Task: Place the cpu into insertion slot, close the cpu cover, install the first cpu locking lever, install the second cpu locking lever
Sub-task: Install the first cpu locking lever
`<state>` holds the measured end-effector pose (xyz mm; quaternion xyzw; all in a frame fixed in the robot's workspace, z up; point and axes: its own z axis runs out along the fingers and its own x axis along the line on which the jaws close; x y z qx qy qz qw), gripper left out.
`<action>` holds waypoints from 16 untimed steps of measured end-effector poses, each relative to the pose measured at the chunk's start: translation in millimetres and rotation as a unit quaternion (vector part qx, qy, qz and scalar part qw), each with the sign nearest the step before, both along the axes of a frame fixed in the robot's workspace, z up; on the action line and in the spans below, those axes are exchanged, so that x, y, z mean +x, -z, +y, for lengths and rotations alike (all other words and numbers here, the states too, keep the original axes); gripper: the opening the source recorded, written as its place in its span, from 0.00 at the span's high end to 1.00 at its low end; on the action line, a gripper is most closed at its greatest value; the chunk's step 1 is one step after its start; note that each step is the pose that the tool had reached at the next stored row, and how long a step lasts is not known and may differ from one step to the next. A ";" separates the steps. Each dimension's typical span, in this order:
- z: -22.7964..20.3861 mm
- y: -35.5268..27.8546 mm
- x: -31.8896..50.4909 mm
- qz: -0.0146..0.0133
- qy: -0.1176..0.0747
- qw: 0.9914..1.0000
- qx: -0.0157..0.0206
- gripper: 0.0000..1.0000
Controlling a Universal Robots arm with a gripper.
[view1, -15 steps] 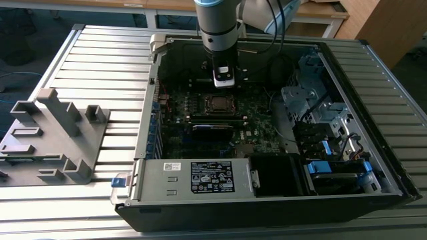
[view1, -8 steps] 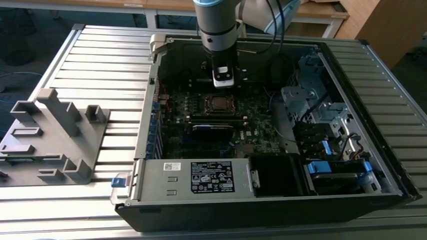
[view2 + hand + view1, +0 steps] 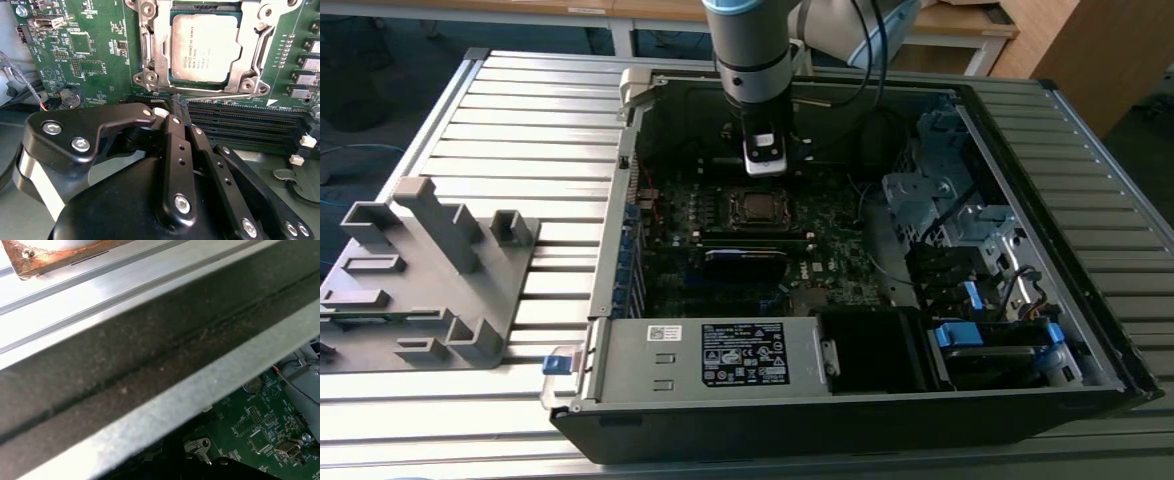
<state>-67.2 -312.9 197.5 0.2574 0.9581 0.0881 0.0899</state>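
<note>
Silvery cpu (image 3: pixel 212 47) already sits in the insertion slot (image 3: pixel 150 80), gripper (image 3: pixel 181 112) pinched together empty just beside it, so I'd nudge levers slowly.

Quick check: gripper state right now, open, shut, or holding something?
Black gripper: shut, fingers together with nothing between them, tips just short of the thin silvery metal cpu cover, which lies down around the square silvery cpu.

An open black computer case (image 3: pixel 1014 300) is lying on a ribbed metal table (image 3: pixel 520 110), occupying the centre and right of the exterior view. A grey plastic fixture (image 3: pixel 420 280) is sitting at the left edge, while a labelled silver power supply (image 3: pixel 707 355) is showing at the case's lower centre.
</note>
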 end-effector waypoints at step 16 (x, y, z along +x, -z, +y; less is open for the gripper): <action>0.2 1.4 -2.6 -0.005 0.000 1.000 0.005 0.89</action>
